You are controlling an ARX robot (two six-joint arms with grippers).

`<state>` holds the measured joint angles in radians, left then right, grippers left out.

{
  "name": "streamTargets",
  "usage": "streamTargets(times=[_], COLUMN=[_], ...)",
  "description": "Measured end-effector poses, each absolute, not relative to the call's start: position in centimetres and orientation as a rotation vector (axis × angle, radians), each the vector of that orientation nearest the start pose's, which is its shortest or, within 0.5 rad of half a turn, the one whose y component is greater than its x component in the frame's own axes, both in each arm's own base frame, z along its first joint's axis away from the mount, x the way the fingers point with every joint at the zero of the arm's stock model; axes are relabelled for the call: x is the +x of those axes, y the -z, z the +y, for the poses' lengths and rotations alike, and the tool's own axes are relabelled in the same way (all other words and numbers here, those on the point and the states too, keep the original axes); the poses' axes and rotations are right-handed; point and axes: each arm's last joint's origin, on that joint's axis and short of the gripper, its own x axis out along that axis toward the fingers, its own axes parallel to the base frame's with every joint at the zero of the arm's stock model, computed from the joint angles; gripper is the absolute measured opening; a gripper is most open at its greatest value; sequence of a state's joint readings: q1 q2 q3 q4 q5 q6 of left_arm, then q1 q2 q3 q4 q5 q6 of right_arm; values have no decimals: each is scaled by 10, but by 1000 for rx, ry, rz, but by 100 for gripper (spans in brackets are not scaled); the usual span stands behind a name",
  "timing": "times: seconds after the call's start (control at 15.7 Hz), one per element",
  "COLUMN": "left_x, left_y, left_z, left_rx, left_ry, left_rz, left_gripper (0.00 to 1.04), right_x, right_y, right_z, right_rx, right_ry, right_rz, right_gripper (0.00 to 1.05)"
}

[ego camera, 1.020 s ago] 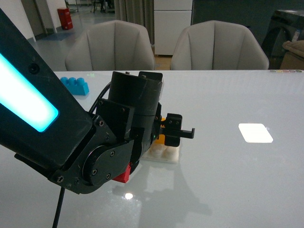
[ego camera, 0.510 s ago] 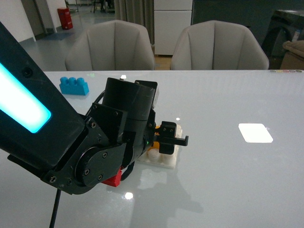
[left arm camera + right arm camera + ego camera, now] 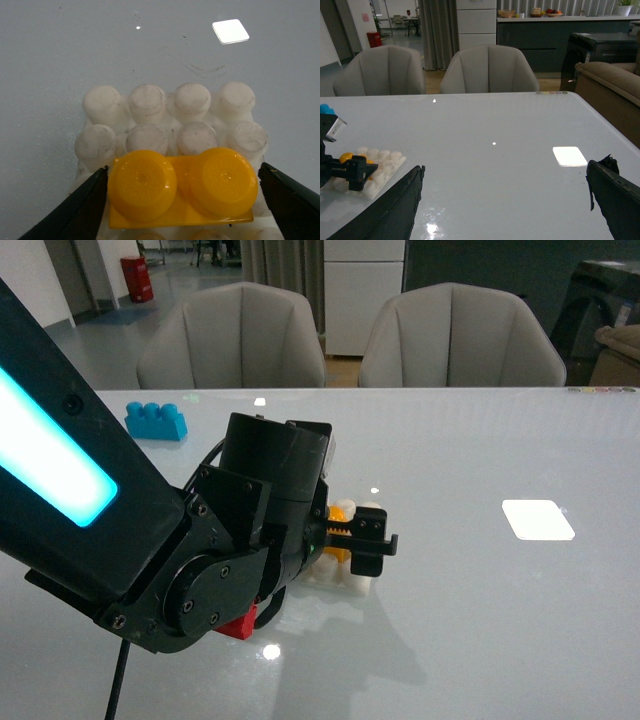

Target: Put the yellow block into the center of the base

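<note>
Moved lower and closer to the base (image 3: 345,575) since a moment ago: left gripper (image 3: 182,192), now with the yellow block (image 3: 181,187) down on the studs. Sitting on the base, third row in from the far edge as seen by the left wrist camera, over the middle two studs. Two rows of white studs showing beyond it, more just peeking out on the near side. Left gripper fingers (image 3: 75,207) close at each end of the block, touching or nearly so; cannot tell for sure if squeezing or just let go. Right gripper (image 3: 505,205) wide open, holding nothing, hanging well apart over bare table (image 3: 495,165).

Could go wrong from here: block maybe not pushed all the way down, so lifting away could tug it back off. Pulling up crooked could tip the block or drag the light base across the smooth table. Blue brick (image 3: 157,421) far off, safe.
</note>
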<state>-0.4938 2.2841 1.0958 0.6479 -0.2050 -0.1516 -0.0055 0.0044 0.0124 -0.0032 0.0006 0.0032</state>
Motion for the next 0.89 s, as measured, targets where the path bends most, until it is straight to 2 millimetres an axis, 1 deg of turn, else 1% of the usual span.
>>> streamTargets(times=[0.06,0.13,0.26,0.32,0.38,0.45,0.51,0.64,0.77,0.89], left_x=[375,375,377,378,377,375,368,345,309,276], left_y=[-49,-52,-59,-71,-97,-115,-137,-172,-205,-228], left_z=[-195,-195,-194,-194,-194,-193,-190,-184,-165,-143], left_rx=[37,27,15,-7,-39,-60,-85,-94,-86,-68], left_ry=[241,242,242,249,264,275,290,329,335,276], left_rz=[529,515,501,477,424,386,348,292,259,185], left_gripper=[100,98,98,98,98,98,98,98,98,97], right_x=[97,97,97,97,97,97,97,97,97,97], right_y=[-167,-167,-167,-167,-167,-167,-167,-167,-167,-167], right_z=[-1,-1,-1,-1,-1,-1,-1,-1,-1,-1], right_rx=[3,3,3,3,3,3,3,3,3,3], right_ry=[6,6,6,6,6,6,6,6,6,6], right_rz=[-5,-5,-5,-5,-5,-5,-5,-5,-5,-5], right_gripper=[98,98,98,98,98,98,98,98,98,98])
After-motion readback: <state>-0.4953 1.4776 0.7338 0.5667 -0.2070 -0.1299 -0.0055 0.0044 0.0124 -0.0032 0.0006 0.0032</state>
